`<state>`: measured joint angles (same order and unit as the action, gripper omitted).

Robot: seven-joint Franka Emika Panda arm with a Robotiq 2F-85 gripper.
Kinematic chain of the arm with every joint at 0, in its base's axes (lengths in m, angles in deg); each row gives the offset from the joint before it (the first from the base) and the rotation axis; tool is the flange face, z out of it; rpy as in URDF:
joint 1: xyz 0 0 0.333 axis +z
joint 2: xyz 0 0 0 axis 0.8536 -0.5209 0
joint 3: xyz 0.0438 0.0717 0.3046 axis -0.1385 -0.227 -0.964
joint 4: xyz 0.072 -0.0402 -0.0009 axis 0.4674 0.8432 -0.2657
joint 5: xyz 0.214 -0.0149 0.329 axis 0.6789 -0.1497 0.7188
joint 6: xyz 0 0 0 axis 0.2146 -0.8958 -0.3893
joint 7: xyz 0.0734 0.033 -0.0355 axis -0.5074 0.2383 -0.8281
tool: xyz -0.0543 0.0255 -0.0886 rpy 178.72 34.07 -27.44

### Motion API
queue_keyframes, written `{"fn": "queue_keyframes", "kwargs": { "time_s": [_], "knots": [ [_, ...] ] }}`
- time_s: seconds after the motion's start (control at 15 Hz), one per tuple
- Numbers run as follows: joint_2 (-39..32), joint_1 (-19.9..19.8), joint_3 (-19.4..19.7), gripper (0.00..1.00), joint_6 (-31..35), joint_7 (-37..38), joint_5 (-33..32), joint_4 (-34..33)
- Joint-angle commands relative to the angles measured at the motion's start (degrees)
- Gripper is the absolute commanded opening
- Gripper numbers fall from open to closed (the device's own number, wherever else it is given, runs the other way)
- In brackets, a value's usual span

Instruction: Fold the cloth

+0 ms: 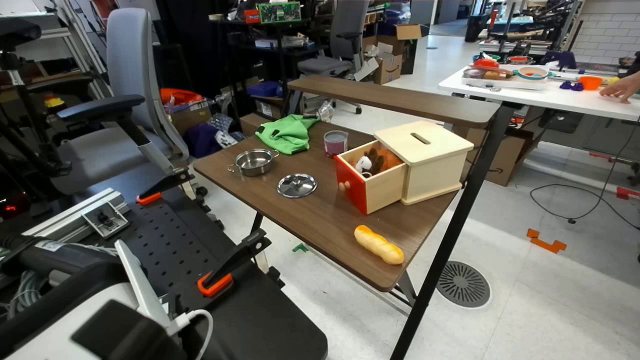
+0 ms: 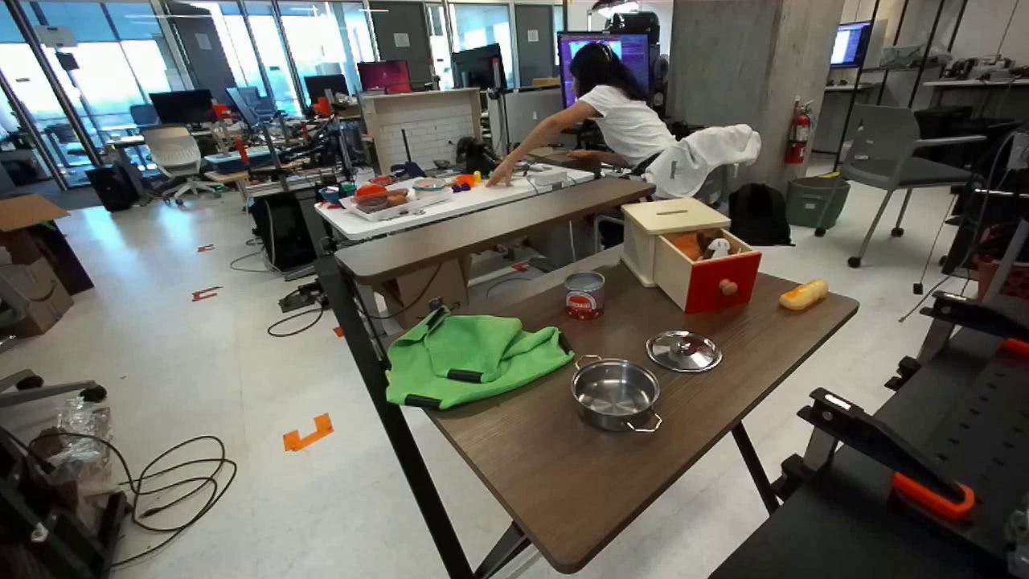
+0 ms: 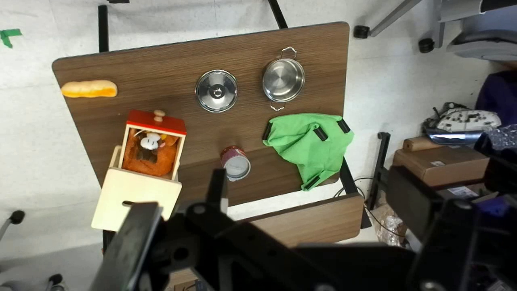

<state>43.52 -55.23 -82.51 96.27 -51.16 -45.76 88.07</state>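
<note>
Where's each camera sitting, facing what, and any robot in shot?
An exterior view: raised near the toy baguette, facing toward the green cloth; blurred white hardware at lower left may be the robot's.
An exterior view: raised off the cloth end, facing the drawer box; no robot evident.
Wrist view: above the table, facing steeply down; dark fingers at the bottom.
Both exterior views share cloth, box, baguette.

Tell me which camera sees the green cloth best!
The wrist view, because it looks down on the green cloth and shows its whole outline, with nothing in front. Both exterior views show it too, but at a slant, so its shape looks squashed.
</note>
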Motion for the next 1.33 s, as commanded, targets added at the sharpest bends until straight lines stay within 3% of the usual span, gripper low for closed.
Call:
{"fn": "queue_keyframes", "kwargs": {
  "time_s": [0.0,0.2,0.47,0.87,1.27],
  "knots": [
    [-0.1,-1.0,-0.8,1.00,-0.2,-0.4,0.4,-0.1],
    [-0.5,-1.3,-1.1,1.00,0.2,-0.1,-0.4,0.5],
    [-3.5,-2.0,-3.2,1.00,8.6,1.3,-3.2,7.2],
    [-18.6,-1.4,-6.4,1.00,20.1,9.3,-5.9,9.9],
    [-35.5,-0.1,-8.5,1.00,29.2,15.4,-5.8,4.5]
  ]
}}
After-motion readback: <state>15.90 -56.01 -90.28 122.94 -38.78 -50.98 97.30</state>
